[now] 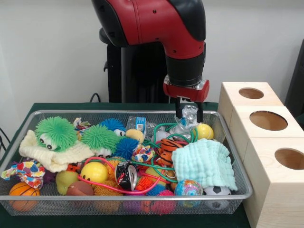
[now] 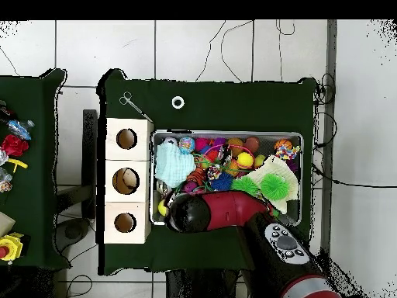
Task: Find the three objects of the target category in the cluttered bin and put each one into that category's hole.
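The bin (image 1: 236, 156) is a shallow silvery wire-mesh basket on the green table, full of mixed toys; it also shows in the overhead view (image 2: 233, 133). My gripper (image 1: 189, 113) hangs over its far right corner, fingertips at rim height. It is open, with a crumpled clear plastic bottle (image 1: 190, 112) between the fingers. A second clear bottle with a blue label (image 1: 140, 123) lies at the back of the bin. In the overhead view the red arm (image 2: 217, 211) hides the gripper.
Three pale wooden boxes (image 1: 266, 142) with round holes (image 1: 268, 120) stand right of the bin, but left of it in the overhead view (image 2: 126, 180). In the bin: a mint cloth (image 1: 205, 161), a yellow ball (image 1: 205, 131), green fuzzy toys (image 1: 56, 133), a cream cloth (image 1: 52, 156).
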